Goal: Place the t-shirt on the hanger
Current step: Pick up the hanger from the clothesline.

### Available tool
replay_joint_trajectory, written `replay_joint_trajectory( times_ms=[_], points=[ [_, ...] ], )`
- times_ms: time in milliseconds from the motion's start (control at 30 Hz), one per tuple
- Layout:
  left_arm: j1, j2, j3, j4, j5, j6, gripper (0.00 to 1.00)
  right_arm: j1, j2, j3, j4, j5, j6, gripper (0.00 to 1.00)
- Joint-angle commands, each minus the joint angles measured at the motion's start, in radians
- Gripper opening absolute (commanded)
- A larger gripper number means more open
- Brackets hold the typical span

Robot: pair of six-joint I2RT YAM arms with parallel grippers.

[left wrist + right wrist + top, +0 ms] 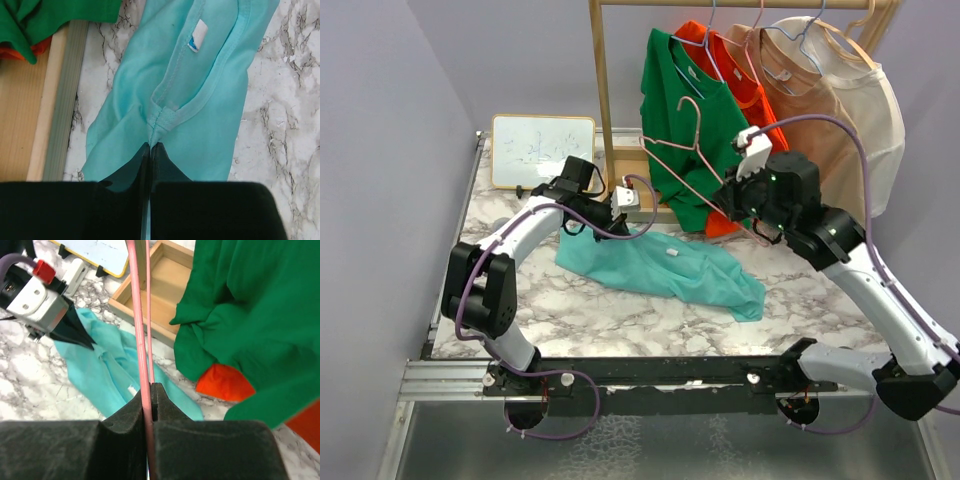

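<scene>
The teal t-shirt [665, 265] lies crumpled on the marble table, its white tag [198, 35] face up inside the collar. My left gripper [608, 222] is shut on the collar seam [150, 145] well in from the shirt's left end. My right gripper [728, 205] is shut on the pink wire hanger [698, 128] and holds it tilted above the shirt's far edge, hook upward, in front of the green shirt. In the right wrist view the hanger's wire [139, 315] runs up from my shut jaws [151, 387], with the t-shirt [105, 370] and the left gripper [75, 335] beyond.
A wooden clothes rack [603, 90] stands at the back with a green shirt [675, 110], an orange-red shirt [745, 90] and beige shirts [820, 110] on hangers. Its wooden base [145, 295] lies close behind the t-shirt. A small whiteboard [542, 150] leans at the back left.
</scene>
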Motion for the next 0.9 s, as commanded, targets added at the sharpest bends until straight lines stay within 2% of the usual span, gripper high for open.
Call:
replay_joint_trajectory(
  times_ms=[0,333,633,867],
  points=[
    [0.023,-0.022,0.047,-0.051,-0.007,0.039,0.0,0.007,-0.091,0.008,-0.133,-0.048,0.034,0.01],
    [0.075,-0.014,0.059,-0.053,-0.026,0.081,0.0,0.006,-0.095,-0.014,-0.294,-0.193,0.016,0.01],
    [0.075,-0.002,0.054,-0.061,-0.02,0.083,0.0,0.007,-0.086,-0.053,-0.346,-0.336,-0.04,0.01],
    [0.075,0.01,0.054,-0.061,-0.017,0.072,0.0,0.006,-0.083,-0.051,-0.365,-0.362,-0.06,0.01]
  ],
)
